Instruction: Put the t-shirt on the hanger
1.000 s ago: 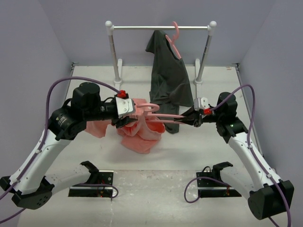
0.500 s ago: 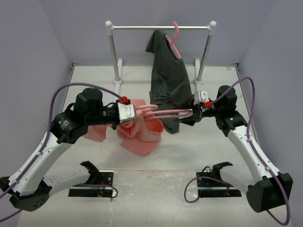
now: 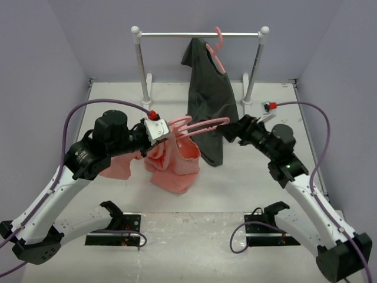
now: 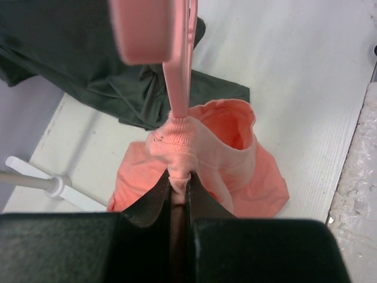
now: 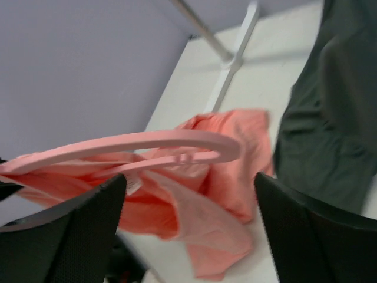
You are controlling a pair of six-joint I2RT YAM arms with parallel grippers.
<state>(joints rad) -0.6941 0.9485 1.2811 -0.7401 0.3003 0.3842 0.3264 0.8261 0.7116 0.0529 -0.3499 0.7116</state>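
Left arm [image 3: 76, 159] outstretched, jaws clamping hanger [image 3: 200, 124]

White rack [image 3: 200, 34] at the far end of a white table [image 3: 118, 97]: two posts on flat feet, a thin bar across the top. Behind the rack and to both sides of it, plain lilac walls [image 3: 47, 53]. On the rack's bar, right of middle, a dark grey shirt [image 3: 209, 94], its lower part down on the table. Farthest from the rack, a rougher speckled strip [image 3: 188, 247]. Even light, soft shadows.
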